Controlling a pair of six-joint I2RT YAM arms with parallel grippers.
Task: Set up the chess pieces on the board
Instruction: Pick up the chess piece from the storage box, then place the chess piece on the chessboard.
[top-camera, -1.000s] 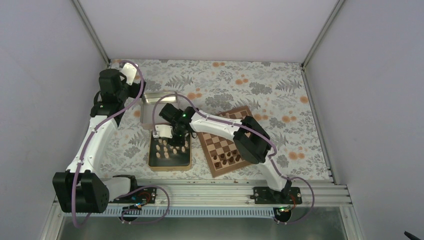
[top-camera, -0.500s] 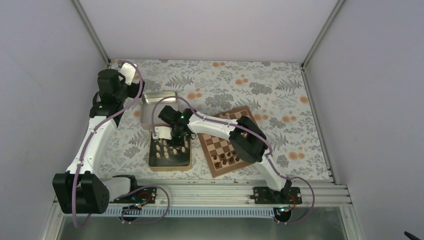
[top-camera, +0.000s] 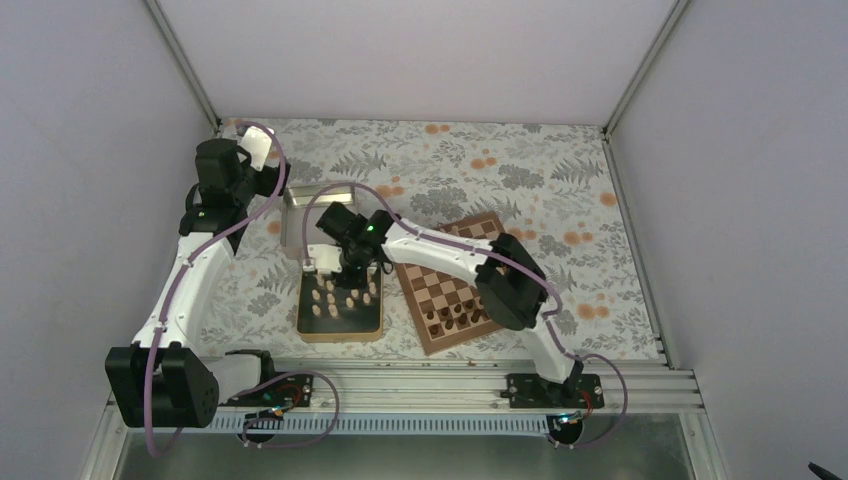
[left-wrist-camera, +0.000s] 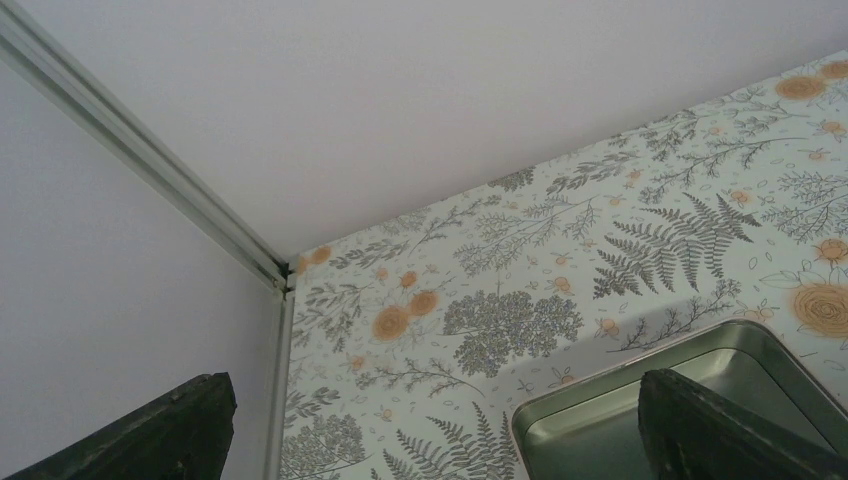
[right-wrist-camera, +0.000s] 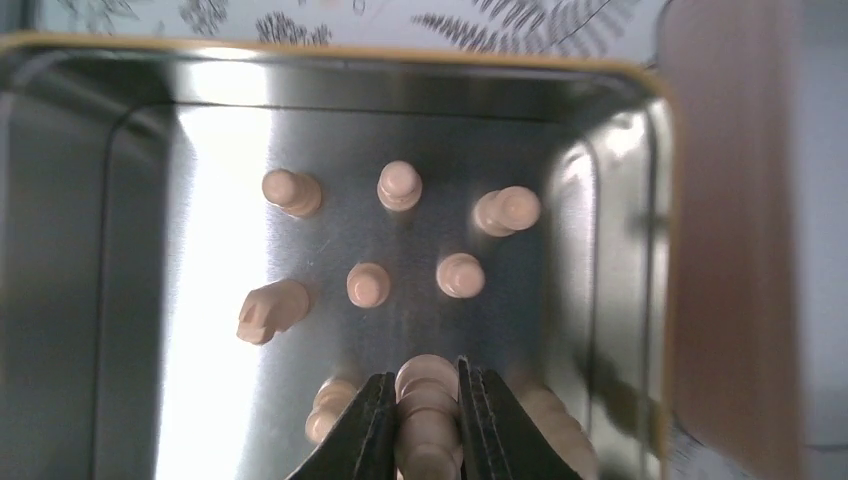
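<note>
In the right wrist view my right gripper (right-wrist-camera: 427, 375) is shut on one upright pale beige chess piece (right-wrist-camera: 427, 420) inside a metal tin (right-wrist-camera: 100, 200). Several more pale chess pieces (right-wrist-camera: 368, 284) stand or lie on the tin's floor ahead of the fingers. From above, the right gripper (top-camera: 352, 278) hangs over that tin (top-camera: 340, 328), left of the board (top-camera: 478, 232). The board carries dark brown chessmen (top-camera: 450, 316) on its near rows. My left gripper (left-wrist-camera: 440, 440) is open and holds nothing, raised at the rear left.
An empty metal tin (top-camera: 300, 218) lies behind the tin of pieces; its corner (left-wrist-camera: 560, 420) shows under the left gripper. White enclosure walls (left-wrist-camera: 120, 300) close in at the rear left corner. The flowered table cover (top-camera: 560, 180) stretches behind and right of the board.
The right gripper's fingers have closed on a pale piece in the tin, and the wrist has shifted slightly toward the back. The left arm has not moved.
</note>
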